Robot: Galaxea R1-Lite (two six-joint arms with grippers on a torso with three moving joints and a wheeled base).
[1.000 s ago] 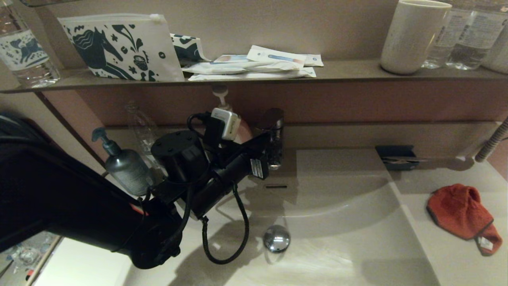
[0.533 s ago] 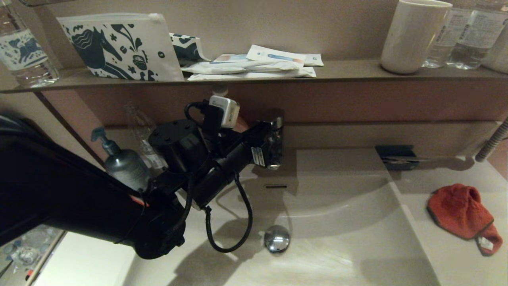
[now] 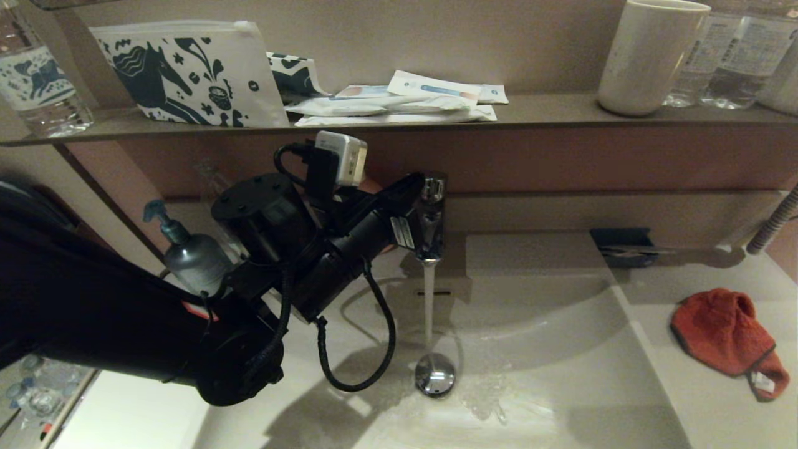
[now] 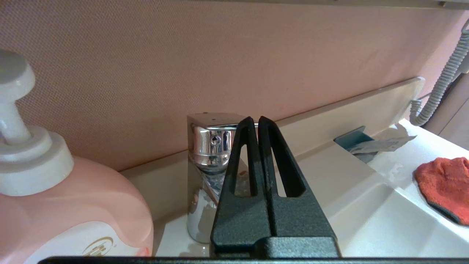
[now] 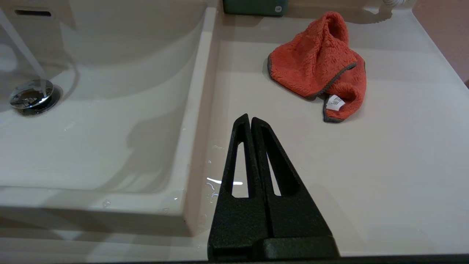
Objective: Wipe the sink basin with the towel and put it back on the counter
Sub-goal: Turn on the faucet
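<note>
Left to right: a grey pump bottle (image 3: 190,262) stands at the back left of the counter (image 3: 717,405). The left gripper (image 4: 255,123) has its fingers pressed together, tips right up at the chrome tap's (image 3: 431,215) lever. A thin stream of water (image 3: 428,315) runs down onto the round drain plug (image 3: 434,376), and the basin (image 3: 548,386) floor is wet around it. The towel (image 3: 726,340) sits crumpled on the counter to the right of the basin: fuzzy red-orange, dark grey edging, small white tag at its near corner. The right gripper (image 5: 250,123), fingers also closed on nothing, hovers over the counter near the towel, not touching it.
</note>
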